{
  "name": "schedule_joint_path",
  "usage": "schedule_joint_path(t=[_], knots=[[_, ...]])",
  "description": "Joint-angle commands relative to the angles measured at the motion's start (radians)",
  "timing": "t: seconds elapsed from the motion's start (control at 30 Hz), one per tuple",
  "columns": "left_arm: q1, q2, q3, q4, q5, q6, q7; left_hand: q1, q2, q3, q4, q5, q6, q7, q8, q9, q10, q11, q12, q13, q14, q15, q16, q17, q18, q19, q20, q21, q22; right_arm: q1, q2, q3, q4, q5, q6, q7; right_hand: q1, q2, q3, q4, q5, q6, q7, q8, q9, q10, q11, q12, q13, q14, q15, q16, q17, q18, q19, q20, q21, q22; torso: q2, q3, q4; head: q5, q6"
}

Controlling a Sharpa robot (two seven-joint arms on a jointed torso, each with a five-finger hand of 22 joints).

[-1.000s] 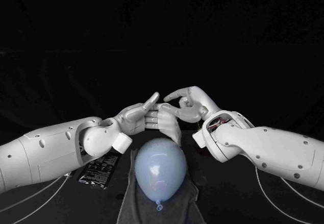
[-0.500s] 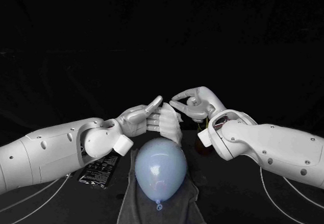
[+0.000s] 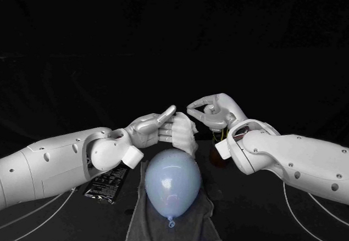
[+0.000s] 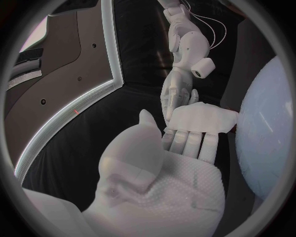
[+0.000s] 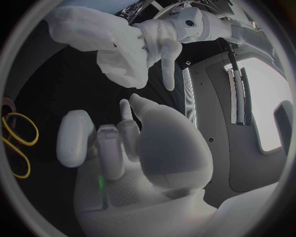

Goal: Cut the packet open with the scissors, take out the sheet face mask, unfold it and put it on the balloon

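The sheet face mask point(image 3: 184, 138) is a folded wad draped over the left hand's fingers, at the balloon's point(image 3: 172, 180) 12 o'clock. The right hand point(image 3: 211, 113), at the left's 2 o'clock, has its fingers curled together on nothing. The folds probably cling, so a one-sided tug could tear the mask or drop it bunched. A black packet point(image 3: 107, 183) lies on the worktop point(image 3: 247, 229) at the balloon's 9 o'clock, a grey cloth point(image 3: 186, 220) under the balloon; neither obstructs
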Motion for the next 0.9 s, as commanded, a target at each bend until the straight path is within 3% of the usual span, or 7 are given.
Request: schedule_joint_path(t=[0.03,0.23,0.53,0.63,0.73,0.8,0.9], knots=[[0.001,0.001,0.001,0.004,0.001,-0.002,0.021,-0.033,0.002,0.064,-0.005,0.002,-0.023,0.087,-0.013,-0.009,0.000,0.007,-0.002,-0.001,0.006,0.004,-0.005,-0.003,0.021,0.006,-0.002,0.002,-0.002,0.001,-0.014,0.001,0.025,-0.023,-0.026,0.084,0.012,0.006,0.005,-0.013,-0.007,0.009,-0.002,0.005,0.001,0.005,-0.006,0.008,0.108,0.103,-0.007,0.004,0.263,-0.001,0.006,-0.002,0.008,0.175,0.001,0.0001,-0.0005,0.000,0.000],[0.000,-0.002,0.000,0.008,0.004,-0.008,0.030,-0.101,0.004,0.211,0.000,0.000,-0.084,0.087,-0.046,-0.034,-0.004,0.009,-0.002,-0.001,0.003,0.006,-0.022,-0.012,0.011,-0.078,-0.001,-0.025,-0.010,0.000,-0.051,0.001,0.086,-0.087,-0.029,0.118,0.010,0.013,0.017,-0.021,-0.009,0.018,-0.005,0.011,0.003,0.011,-0.009,0.015,0.114,0.103,-0.010,0.004,0.263,-0.004,0.012,-0.005,0.024,0.179,0.000,0.0001,-0.0004,-0.002,0.001],[0.000,-0.007,-0.003,0.021,0.005,-0.009,0.037,-0.120,0.000,0.261,-0.002,-0.001,-0.075,0.084,-0.047,-0.034,-0.006,0.008,-0.002,-0.001,0.002,0.007,-0.031,-0.015,0.000,-0.138,0.000,-0.042,-0.015,-0.005,-0.085,0.001,0.121,-0.129,-0.040,0.120,0.007,0.014,0.019,-0.023,-0.009,0.017,-0.005,0.010,0.003,0.012,-0.009,0.015,0.115,0.103,-0.010,0.004,0.263,-0.004,0.012,-0.005,0.025,0.179,-0.001,0.0002,-0.0008,-0.004,0.000],[0.000,-0.010,-0.004,0.025,0.004,-0.011,0.041,-0.056,-0.015,0.284,-0.013,-0.001,-0.067,0.075,-0.046,-0.034,-0.006,0.005,-0.002,-0.001,0.007,0.005,-0.035,-0.017,0.001,-0.118,-0.001,-0.036,-0.011,-0.007,-0.091,0.001,0.119,-0.130,-0.047,0.120,0.007,0.015,0.022,-0.025,-0.008,0.014,-0.005,0.009,0.002,0.011,-0.009,0.014,0.113,0.103,-0.010,0.004,0.263,-0.004,0.012,-0.006,0.023,0.179,0.001,0.0002,-0.0007,-0.005,0.000],[0.000,-0.012,-0.004,0.027,0.002,-0.017,0.046,0.031,-0.054,0.305,-0.048,-0.001,-0.048,0.055,-0.041,-0.030,-0.011,0.004,-0.003,-0.001,0.012,0.005,-0.039,-0.019,0.010,-0.071,-0.002,-0.021,-0.006,-0.010,-0.096,0.001,0.115,-0.123,-0.056,0.121,0.001,0.014,0.026,-0.027,-0.007,0.008,-0.002,0.005,0.000,0.010,-0.008,0.012,0.111,0.103,-0.010,0.004,0.263,-0.003,0.011,-0.006,0.019,0.178,0.001,-0.0001,-0.0008,-0.004,-0.004],[0.000,-0.013,-0.004,0.029,0.003,-0.023,0.050,0.055,-0.064,0.314,-0.045,-0.001,-0.041,0.036,-0.041,-0.031,-0.022,0.011,-0.004,-0.002,0.013,0.008,-0.042,-0.020,0.021,-0.022,-0.003,-0.006,0.000,-0.012,-0.100,0.001,0.111,-0.114,-0.062,0.122,-0.004,0.012,0.029,-0.029,-0.004,0.002,0.000,0.002,-0.002,0.008,-0.006,0.008,0.108,0.103,-0.009,0.004,0.263,-0.003,0.009,-0.006,0.015,0.176,0.000,-0.0002,-0.0004,-0.003,-0.006],[-0.001,-0.015,-0.004,0.031,0.004,-0.031,0.056,0.067,-0.069,0.320,-0.028,-0.001,-0.054,0.047,-0.048,-0.037,-0.049,0.014,-0.006,-0.003,0.009,0.010,-0.049,-0.022,0.034,0.007,-0.003,0.003,0.001,-0.015,-0.106,0.001,0.107,-0.102,-0.066,0.125,-0.005,0.012,0.032,-0.032,-0.001,0.001,0.001,0.001,-0.002,0.007,-0.005,0.007,0.108,0.103,-0.008,0.004,0.263,-0.003,0.009,-0.005,0.014,0.176,0.001,0.0002,-0.0001,-0.001,-0.009]])
